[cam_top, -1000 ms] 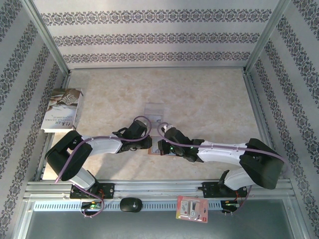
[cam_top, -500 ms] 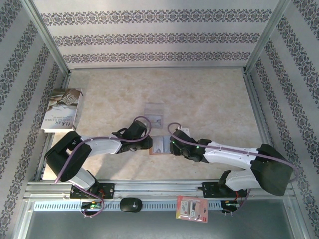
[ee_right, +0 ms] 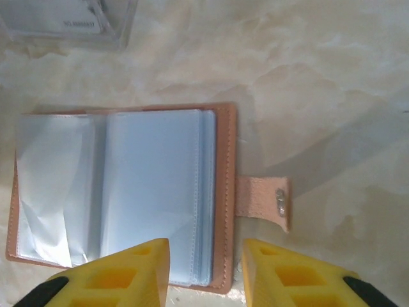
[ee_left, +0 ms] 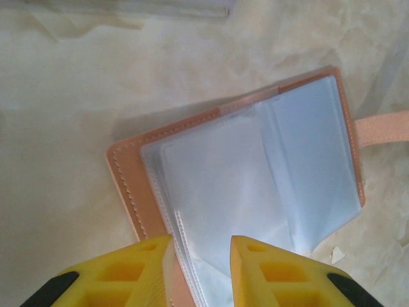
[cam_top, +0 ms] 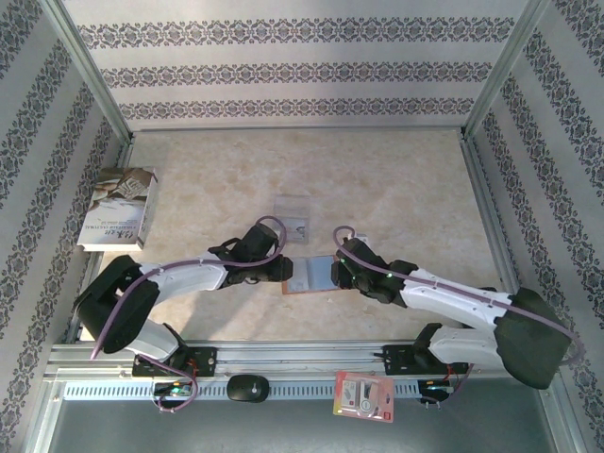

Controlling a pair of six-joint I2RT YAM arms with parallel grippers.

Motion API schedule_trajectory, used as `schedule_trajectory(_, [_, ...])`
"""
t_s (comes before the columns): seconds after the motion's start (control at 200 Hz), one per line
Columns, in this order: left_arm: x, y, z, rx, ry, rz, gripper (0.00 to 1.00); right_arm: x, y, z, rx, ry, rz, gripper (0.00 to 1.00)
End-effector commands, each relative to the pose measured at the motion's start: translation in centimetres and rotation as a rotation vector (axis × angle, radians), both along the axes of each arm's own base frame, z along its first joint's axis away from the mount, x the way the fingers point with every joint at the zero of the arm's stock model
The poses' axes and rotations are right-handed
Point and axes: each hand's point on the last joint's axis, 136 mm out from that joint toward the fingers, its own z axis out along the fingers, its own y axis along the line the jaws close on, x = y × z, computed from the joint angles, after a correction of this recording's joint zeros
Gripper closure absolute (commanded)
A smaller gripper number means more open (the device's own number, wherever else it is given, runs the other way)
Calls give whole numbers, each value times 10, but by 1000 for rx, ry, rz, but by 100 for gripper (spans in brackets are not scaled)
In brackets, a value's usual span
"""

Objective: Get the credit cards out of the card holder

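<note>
Open orange-brown leather card holder (ee_right: 128, 192) on a cream, marble-veined counter (cam_top: 377, 179).

The holder's plastic pockets look pale blue-grey, and pale stitching runs along its tan leather border. Its strap (ee_right: 262, 201) is a lighter peach with a silver snap (ee_right: 280, 199). The left fingers (ee_left: 128, 275) and right fingers (ee_right: 121, 275) are bright yellow with black patches at their bases. The arms (cam_top: 189, 274) are white with black joints and purple cables (cam_top: 269, 226). The walls (cam_top: 293, 71) are pale grey with bands of dark floral stripes. A flat packet (cam_top: 363, 396) is red and white.
</note>
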Motion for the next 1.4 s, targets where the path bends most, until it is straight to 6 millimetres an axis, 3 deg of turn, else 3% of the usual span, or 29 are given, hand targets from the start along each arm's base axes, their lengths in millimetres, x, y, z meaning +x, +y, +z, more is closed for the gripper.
schedule_trajectory(0.0, [-5, 1, 1, 24, 2, -8, 72, -4, 39, 10, 40, -5, 214, 62])
schedule_trajectory(0.31, [-4, 77, 9, 67, -38, 208, 60, -10, 107, 8, -60, -53, 470, 64])
schedule_trajectory(0.525, [-15, 100, 5, 65, -31, 262, 59, -1, 117, -16, -199, 8, 511, 65])
schedule_trajectory(0.799, [-18, 98, 2, 40, -17, 251, 59, -4, 116, -45, -351, 39, 535, 66])
schedule_trajectory(0.959, [-17, 94, 3, 30, -14, 233, 59, -8, 118, -49, -344, 44, 537, 79])
schedule_trajectory(1.174, [-16, 82, 10, -22, -17, 193, 59, -3, 128, -34, -274, -17, 523, 98])
schedule_trajectory(1.394, [-11, 74, 17, -47, -36, 184, 60, -1, 153, -6, -65, -87, 532, 100])
